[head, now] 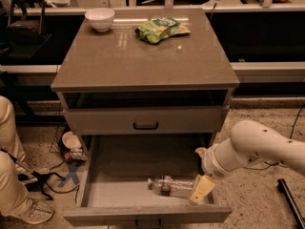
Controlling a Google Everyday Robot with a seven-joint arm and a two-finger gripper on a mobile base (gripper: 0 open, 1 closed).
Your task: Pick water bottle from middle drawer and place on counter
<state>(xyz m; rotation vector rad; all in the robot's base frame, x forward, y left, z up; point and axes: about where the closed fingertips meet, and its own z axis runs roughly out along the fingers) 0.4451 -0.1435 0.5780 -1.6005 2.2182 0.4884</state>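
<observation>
— Low in the frame, just right of centre: is that the water bottle [174, 186]?

— Yes. It lies on its side on the floor of the open drawer [119, 194], close to the front wall, with its cap pointing left and its dark label band near that end.

— And the gripper [202, 190]?

— It is at the bottle's right end, above the drawer's right front corner. Its pale tip overlaps the bottle there. It is apart, not clamped on the bottle.

— What carries it?

— A thick white arm [257, 147] that comes in from the right edge of the frame and angles down to the drawer.

— Above that?

— A closed drawer [145, 120] with a dark handle, then an open slot, then the counter [143, 56]. On the counter, a white bowl [99, 19] stands at the upper left corner and a green snack bag [162, 29] lies near the back edge, right of the bowl.

— Anything at the side?

— A person's leg and shoe [28, 209] at the left edge.
</observation>
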